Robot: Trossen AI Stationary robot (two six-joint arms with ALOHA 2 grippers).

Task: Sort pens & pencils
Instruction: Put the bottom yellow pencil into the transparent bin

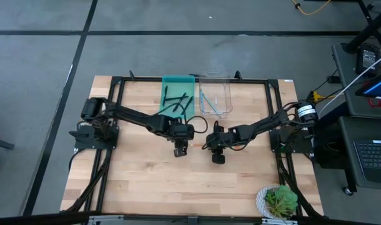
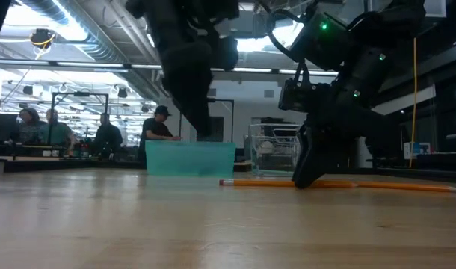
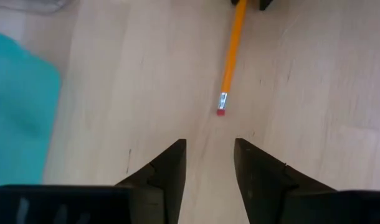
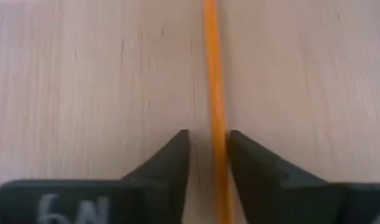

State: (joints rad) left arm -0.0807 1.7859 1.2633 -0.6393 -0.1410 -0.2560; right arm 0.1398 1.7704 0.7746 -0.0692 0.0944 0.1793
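Observation:
An orange pencil (image 2: 340,183) lies flat on the wooden table; its eraser end (image 3: 221,112) points toward my left gripper. My right gripper (image 4: 208,155) is open, down at the table, with one finger on either side of the pencil's shaft (image 4: 216,93). My left gripper (image 3: 209,162) is open and empty, above the table just short of the eraser end; it also shows in the high view (image 1: 180,149). Black pens (image 1: 177,100) lie in the teal tray (image 1: 168,81). Light-blue pencils (image 1: 208,101) lie in the clear bin (image 1: 227,94). My right gripper comes from above and its fingers lie along the orange pencil, which rests flat on the table. The shaft runs close beside one finger (image 4: 240,162); I cannot tell whether it touches.
The teal tray and the clear bin stand side by side at the table's far edge. A potted plant (image 1: 279,200) sits at the near right corner. A black frame (image 1: 115,94) rims the table. People stand in the room beyond (image 2: 157,127).

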